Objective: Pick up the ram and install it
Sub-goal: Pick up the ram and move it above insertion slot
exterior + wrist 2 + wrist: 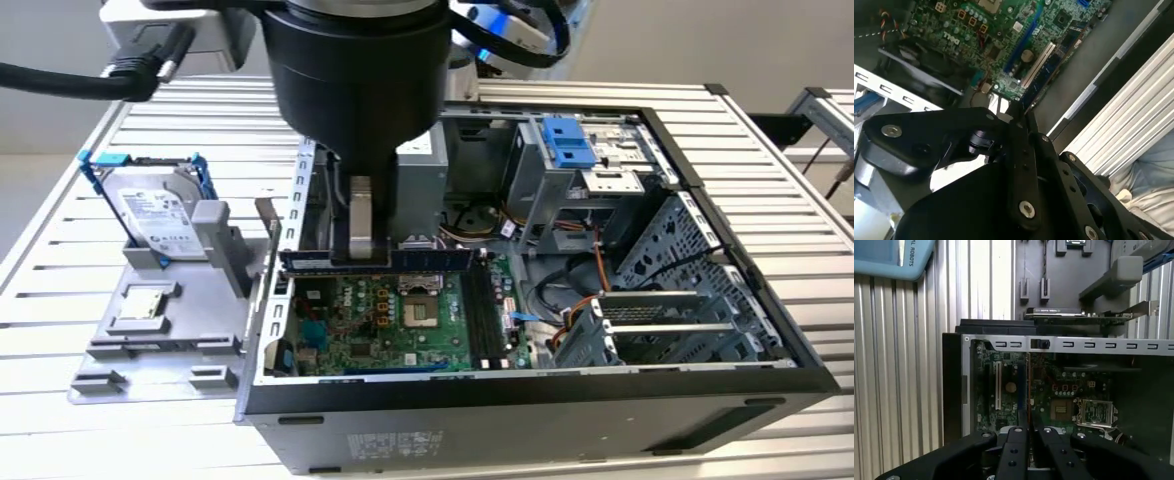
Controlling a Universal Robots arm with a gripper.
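Status at that moment, as you had it set up:

- Slatted aluminium bench (747, 130) carried everything.
- Open computer case (534, 410) lay on its side on the bench, interior facing up.
- Black arm (354, 70) came down from above into the case on the exterior view's left side.
- Green motherboard (354, 330) sat on the case floor. It also showed in both wrist views (1009, 365) (1004, 30), below the hand.
- Grey fixture (200, 300) sat on the bench just beside the case, on the exterior view's left.
- Hard drive (154, 210) stood tilted in the fixture's far end, in a blue frame.
- The ram (427, 259) was in the hand, level and up off the board. It ran crosswise from the case wall on the exterior view's left toward the middle, over the board's far edge.
- Hand (363, 245) was closed on the ram, gripping it about a third of the way along from the left end. In the first wrist view the fingers (1027, 432) were pinched together on a thin edge. The second wrist view had the hand (1016, 117) above the board's corner.
- Black memory slots (487, 320) ran along the board's right side in the exterior view. The ram wasn't seated in them.
- Processor socket (420, 310) (1094, 412) was mid-board.
- A small square chip (144, 300) lay flat in the fixture, well apart from the hand.
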